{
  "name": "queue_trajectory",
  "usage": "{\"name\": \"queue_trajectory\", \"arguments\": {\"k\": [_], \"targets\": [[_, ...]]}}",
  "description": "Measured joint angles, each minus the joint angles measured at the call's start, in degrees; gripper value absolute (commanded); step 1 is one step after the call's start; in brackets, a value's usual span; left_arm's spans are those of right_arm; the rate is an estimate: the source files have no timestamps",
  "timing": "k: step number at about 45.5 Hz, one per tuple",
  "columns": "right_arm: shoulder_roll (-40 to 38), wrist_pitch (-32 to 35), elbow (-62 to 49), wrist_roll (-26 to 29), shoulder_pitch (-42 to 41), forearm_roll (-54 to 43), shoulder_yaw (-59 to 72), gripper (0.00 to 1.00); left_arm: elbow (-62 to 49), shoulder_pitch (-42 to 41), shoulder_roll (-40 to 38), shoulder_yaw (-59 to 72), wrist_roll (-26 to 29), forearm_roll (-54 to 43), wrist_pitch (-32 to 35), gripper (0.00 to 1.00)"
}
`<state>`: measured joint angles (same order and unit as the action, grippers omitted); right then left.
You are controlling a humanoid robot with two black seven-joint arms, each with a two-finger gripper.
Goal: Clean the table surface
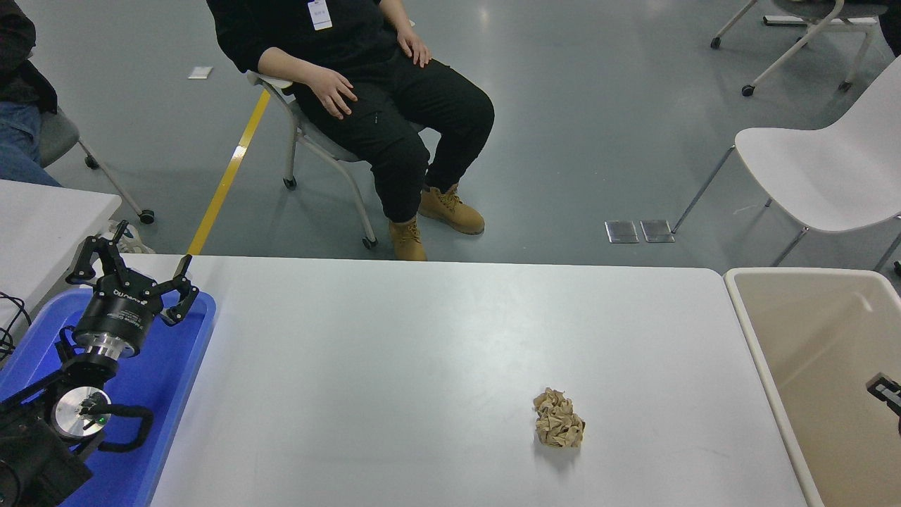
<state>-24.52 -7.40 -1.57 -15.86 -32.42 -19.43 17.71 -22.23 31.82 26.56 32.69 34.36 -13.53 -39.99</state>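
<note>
A crumpled brown paper ball (558,419) lies on the white desk (394,366), near the beige bin (802,324) at its right end, while the left gripper (134,271) hangs spread over a blue tray (179,373).

Brightness: the scene was bright and evenly lit, colours clear.
Light source: overhead, out of view; pale reflections lay on the grey floor (486,14) near the top edge.
Glare: the white table (394,352) carried a soft sheen at its middle, nothing washed out.
Shadows: faint and short; a small soft shadow sat just under the near side of the crumpled brown paper (558,420), and dim ones lay under the white chair (816,176).
Sharpness: the frame was crisp from near edge to far floor, with no motion blur.
Distortion: the table's far edge bowed slightly, a mild wide-angle effect.
</note>
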Motion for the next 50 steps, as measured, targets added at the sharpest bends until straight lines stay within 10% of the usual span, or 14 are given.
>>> {"name": "queue_trajectory", "arguments": {"k": [8,34,50], "targets": [[-0.2,-0.1,0.4,-0.1,-4.9,0.1,-4.8,0.96,0.0,0.0,0.0,0.0,0.0,0.0,0.0,1.00],[-1.0,2.7,6.3,-0.1,-22.0,7.0,-27.1,0.98,0.0,0.0,0.0,0.0,0.0,0.0,0.0,1.00],[-6.3,4.1,28.7,-0.2,-25.8,5.6,-33.8,0.98,0.0,0.0,0.0,0.0,0.0,0.0,0.0,1.00]]}}
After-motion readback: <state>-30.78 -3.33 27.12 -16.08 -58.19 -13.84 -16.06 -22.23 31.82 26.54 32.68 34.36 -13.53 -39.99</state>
